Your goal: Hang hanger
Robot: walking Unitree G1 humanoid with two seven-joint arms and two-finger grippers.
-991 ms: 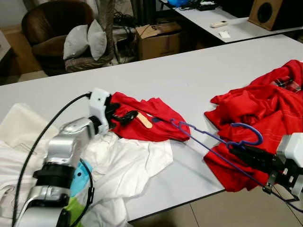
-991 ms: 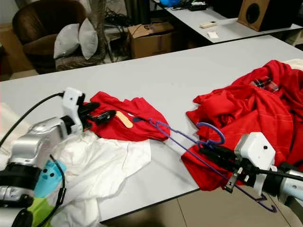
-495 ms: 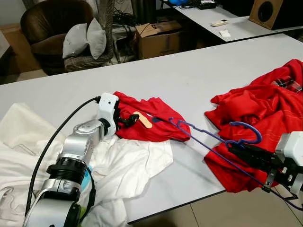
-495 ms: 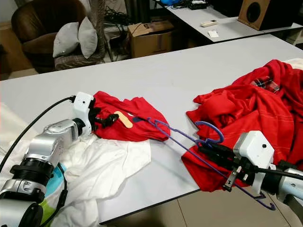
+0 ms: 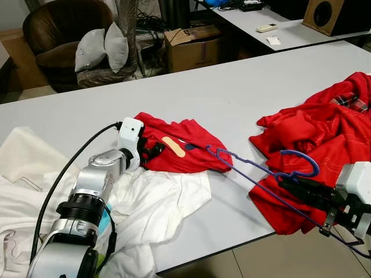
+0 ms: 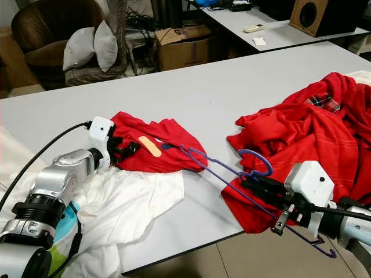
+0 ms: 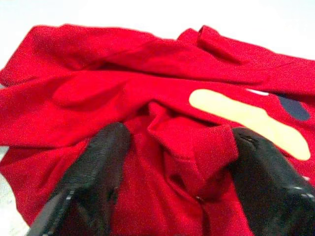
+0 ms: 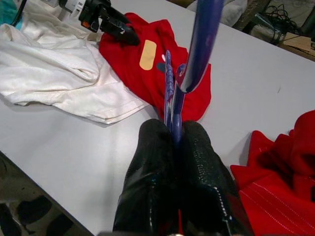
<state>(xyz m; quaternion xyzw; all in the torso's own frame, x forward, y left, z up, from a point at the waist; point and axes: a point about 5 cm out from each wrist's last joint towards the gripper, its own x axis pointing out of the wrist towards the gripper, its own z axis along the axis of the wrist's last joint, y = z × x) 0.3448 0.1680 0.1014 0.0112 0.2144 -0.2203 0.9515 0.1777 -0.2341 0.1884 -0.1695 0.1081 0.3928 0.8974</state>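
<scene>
The right claw (image 6: 255,186) is pinching the purple wire hanger (image 6: 215,165) just below its hook, its far tip lying against the small red shirt with a tan patch (image 5: 179,152) on the grey surface (image 5: 232,92). The left claw (image 7: 172,182), fingers spread, is straddling a raised fold of that shirt. Closing firmly on the fold looks wise before feeding the hanger's tip inside, keeping it low and level.
</scene>
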